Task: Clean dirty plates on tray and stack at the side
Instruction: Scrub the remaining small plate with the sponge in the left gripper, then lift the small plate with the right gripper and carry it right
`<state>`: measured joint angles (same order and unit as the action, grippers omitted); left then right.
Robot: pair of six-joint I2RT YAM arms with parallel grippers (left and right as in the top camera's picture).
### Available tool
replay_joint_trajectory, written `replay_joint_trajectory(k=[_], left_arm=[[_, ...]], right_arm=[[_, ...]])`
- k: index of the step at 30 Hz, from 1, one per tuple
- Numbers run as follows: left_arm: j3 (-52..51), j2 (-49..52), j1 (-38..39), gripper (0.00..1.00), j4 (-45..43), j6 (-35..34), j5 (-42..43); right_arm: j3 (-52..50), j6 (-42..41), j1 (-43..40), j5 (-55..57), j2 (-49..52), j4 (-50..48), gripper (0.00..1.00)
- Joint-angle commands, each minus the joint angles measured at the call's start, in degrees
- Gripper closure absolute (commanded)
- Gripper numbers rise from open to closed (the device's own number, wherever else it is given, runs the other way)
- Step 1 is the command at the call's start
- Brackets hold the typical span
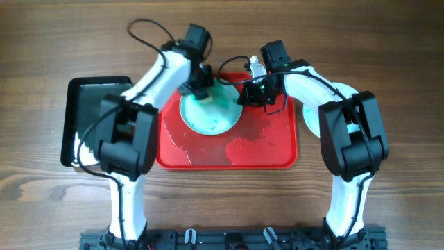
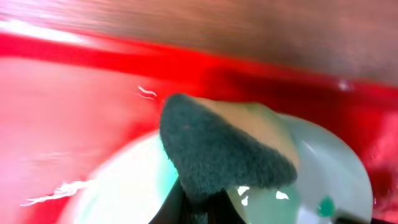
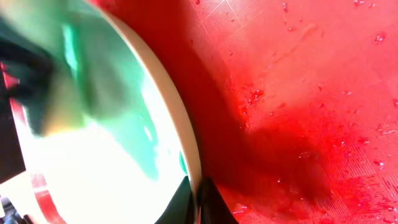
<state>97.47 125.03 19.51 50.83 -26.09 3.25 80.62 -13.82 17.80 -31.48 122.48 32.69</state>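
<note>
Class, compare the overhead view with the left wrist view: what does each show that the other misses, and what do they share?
Only overhead: both arms, the black tray, and a second plate beside the red tray, partly under the right arm. Only left wrist: the sponge close up, with its dark scouring face and pale body. Both: the red tray and the smeared plate with teal on it.

left arm (image 1: 158, 73) and right arm (image 1: 305, 85) were white-shelled, boxy black joint housings (image 1: 128, 135) bulged midway, thin black cables (image 1: 142, 28) looped near wrists, black base rail (image 1: 229, 239) ran beneath
</note>
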Motion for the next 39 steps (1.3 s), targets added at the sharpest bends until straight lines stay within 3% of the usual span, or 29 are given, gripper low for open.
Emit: replay_joint_trajectory(k=[1,8,11,16,21,31,39], left_arm=[[9.64,-3.15,-5.16,0.96,4.44,-1.36,-6.29],[13.33,-6.93,-8.37,0.96,18.53,-1.36,-2.36],[12.09,-6.93,-7.78,0.96,23.28,-1.33,-2.23],[10.73,-6.88,-7.82,0.96,21.24,0.35,-2.67],[10.73,-6.84,-7.78,0.96,19.74,0.31,-2.62],[10.73,-6.84,-5.77,0.96,17.9,-0.26,-0.52],[10.73,-6.84,-4.66,0.96,15.08,-0.31,-1.4]], right_arm=[[-0.52,-0.26,-0.31,0.98,1.4,0.22,0.96],[-0.52,-3.37,0.26,1.38,1.4,-0.5,0.96],[-0.59,-8.98,2.86,7.32,1.46,-0.28,0.96],[-0.63,-10.16,7.82,13.9,1.55,-0.13,0.96],[-0.13,-8.92,6.71,14.67,-2.58,2.84,0.96],[-0.13,-7.21,9.09,56.74,-22.91,18.95,0.96],[-0.13,-7.3,16.24,77.0,-29.92,23.61,0.96]])
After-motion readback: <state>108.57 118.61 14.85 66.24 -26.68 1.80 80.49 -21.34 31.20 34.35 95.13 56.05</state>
